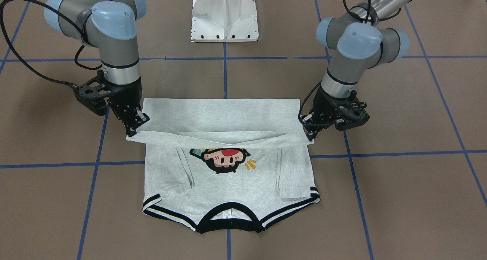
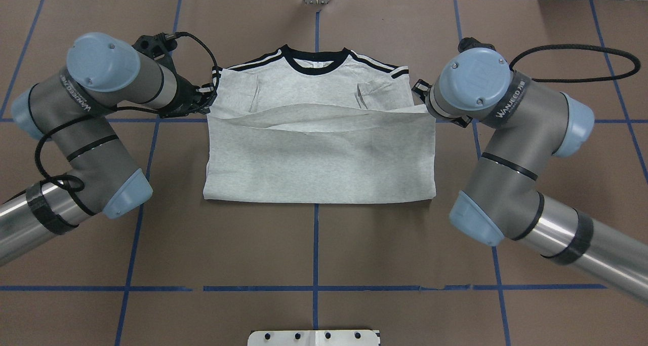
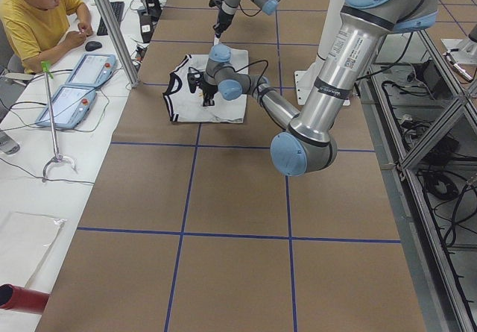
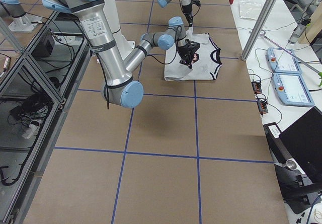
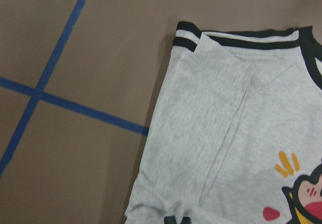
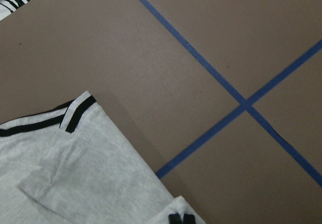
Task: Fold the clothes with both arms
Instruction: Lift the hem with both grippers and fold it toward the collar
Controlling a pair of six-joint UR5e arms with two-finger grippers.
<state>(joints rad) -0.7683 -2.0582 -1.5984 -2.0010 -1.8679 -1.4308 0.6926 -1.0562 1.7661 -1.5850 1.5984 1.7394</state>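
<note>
Exterior front-facing view. The left gripper (image 1: 310, 133) and right gripper (image 1: 133, 128), jaws clamped on the T-shirt's (image 1: 228, 191) hem corners, held the hem raised above the print (image 1: 224, 160), presumably to fold it toward the collar (image 1: 228, 224); the shirt lay mid-surface (image 1: 399, 199).

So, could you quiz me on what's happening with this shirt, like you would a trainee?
1. True or false: the T-shirt lies with its black collar nearest the robot's white base.
2. What do the left fingers and right fingers pinch? A) the collar B) the two corners of the grey layer folded over the shirt C) nothing
3. What colour are the tape lines on the table?

Key: 1 false, the collar points away from the base. 2 B. 3 blue.
</note>
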